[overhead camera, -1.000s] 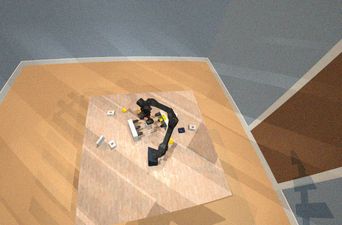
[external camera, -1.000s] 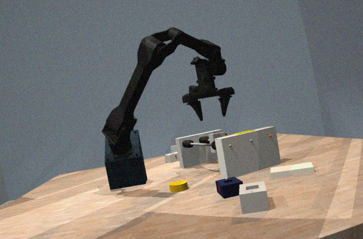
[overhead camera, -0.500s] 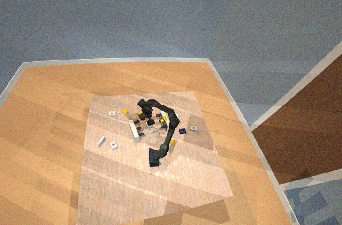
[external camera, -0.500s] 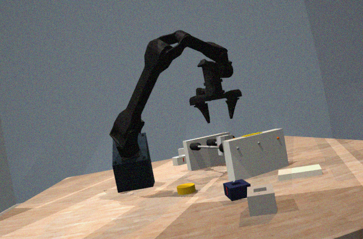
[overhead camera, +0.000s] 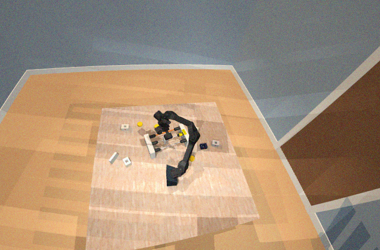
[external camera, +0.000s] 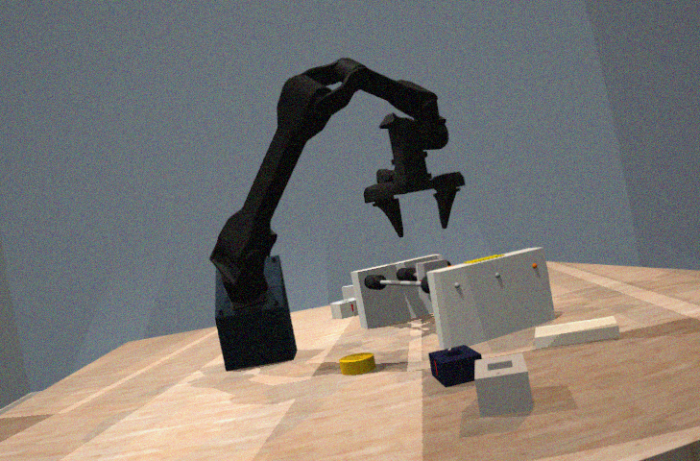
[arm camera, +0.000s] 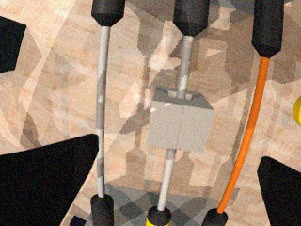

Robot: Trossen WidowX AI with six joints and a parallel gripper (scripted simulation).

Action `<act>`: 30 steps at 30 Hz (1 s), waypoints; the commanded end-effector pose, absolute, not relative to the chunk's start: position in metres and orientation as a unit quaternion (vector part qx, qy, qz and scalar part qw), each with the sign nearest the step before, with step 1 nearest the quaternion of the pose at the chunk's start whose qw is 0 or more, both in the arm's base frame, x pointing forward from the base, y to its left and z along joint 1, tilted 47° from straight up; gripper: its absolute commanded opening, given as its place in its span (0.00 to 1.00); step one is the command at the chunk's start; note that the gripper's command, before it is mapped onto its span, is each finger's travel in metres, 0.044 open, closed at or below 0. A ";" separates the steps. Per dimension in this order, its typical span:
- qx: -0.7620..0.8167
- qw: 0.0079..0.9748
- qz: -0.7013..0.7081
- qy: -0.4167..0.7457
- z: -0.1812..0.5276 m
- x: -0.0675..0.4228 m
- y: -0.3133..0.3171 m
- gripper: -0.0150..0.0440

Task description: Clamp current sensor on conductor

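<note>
The grey split-core sensor point(arm camera: 180, 127) sits round the middle grey conductor point(arm camera: 186, 63) of a three-wire rack, its two halves together with a seam down the middle. I cannot make out the arrow on the sensor. A second grey conductor point(arm camera: 102, 101) runs on the left and an orange one point(arm camera: 251, 132) on the right. My gripper point(arm camera: 182, 156) point(external camera: 422, 227) point(overhead camera: 163, 127) is open and empty. It hangs well above the rack, straight over the sensor.
The rack's white end plate point(external camera: 492, 302) faces the exterior view. Around it lie a yellow disc point(external camera: 356, 363), a navy block point(external camera: 453, 364), a grey hollow block point(external camera: 501, 383) and a white bar point(external camera: 576, 330). The arm's base point(external camera: 255, 320) stands to the left.
</note>
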State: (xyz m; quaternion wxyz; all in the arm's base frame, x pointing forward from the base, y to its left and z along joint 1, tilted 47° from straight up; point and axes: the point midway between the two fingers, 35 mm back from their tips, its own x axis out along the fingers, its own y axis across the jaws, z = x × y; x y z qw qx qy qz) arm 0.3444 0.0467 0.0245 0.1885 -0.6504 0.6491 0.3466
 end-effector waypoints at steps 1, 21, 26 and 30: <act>-0.639 0.210 0.350 0.652 0.027 0.343 0.041 1.00; -0.430 0.729 0.277 0.455 0.113 0.294 -0.070 1.00; -0.433 0.711 0.282 0.477 0.111 0.297 -0.069 1.00; -0.433 0.711 0.282 0.477 0.111 0.297 -0.069 1.00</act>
